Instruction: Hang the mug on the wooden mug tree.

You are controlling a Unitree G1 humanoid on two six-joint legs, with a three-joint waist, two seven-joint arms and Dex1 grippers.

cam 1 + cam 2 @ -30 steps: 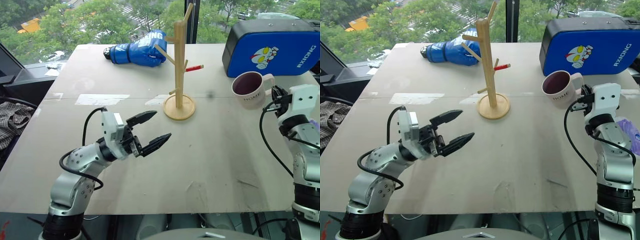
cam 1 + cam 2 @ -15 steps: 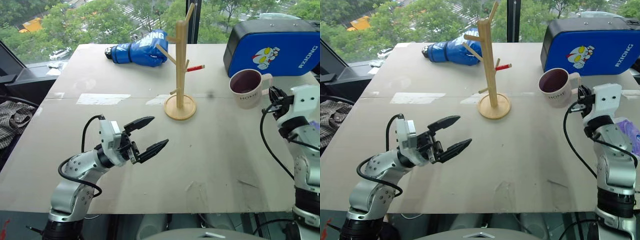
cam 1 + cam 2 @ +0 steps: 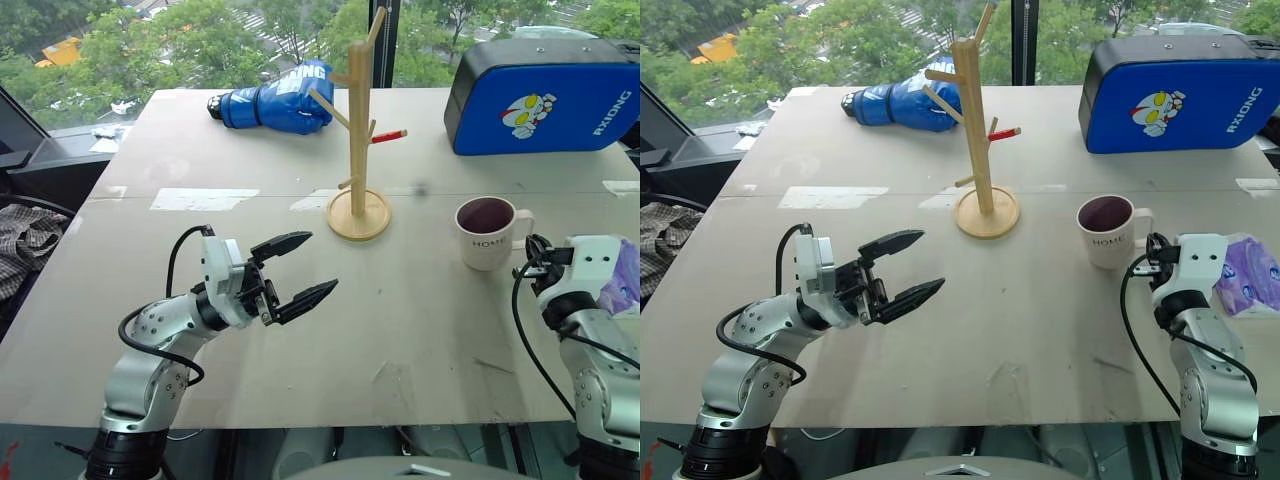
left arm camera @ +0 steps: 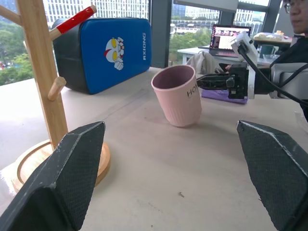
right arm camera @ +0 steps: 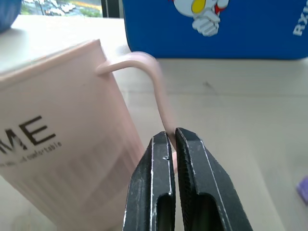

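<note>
Fingers of your right gripper [image 5: 168,144] are clenched on the thin loop handle of the mug [image 3: 486,232]; your right wrist view shows the two black pads pinched nearly together with the handle running between their tips. Mug stands upright on the table [image 3: 430,330], right of centre, handle turned toward your right arm, dark interior showing, "HOME" lettering on the near side. In your left wrist view it appears slightly tilted, so you cannot tell whether its base sits fully flat.

Your left gripper [image 3: 295,270] hangs above the near-left part of the table, fingers spread wide and released, nothing between them, pointing toward the table's middle. It is well apart from the mug.

Wooden mug tree [image 3: 358,140] stands upright on its round disc base at the table's centre, farther and to the left of the mug, not touching it. One red-tipped peg juts to the right; no peg carries anything.

Far side: blue boxing glove [image 3: 275,98] lying at far left of the tree; blue case [image 3: 540,95] with a cartoon figure at far right. Purple packet [image 3: 1250,275] lies just right of your right arm.
</note>
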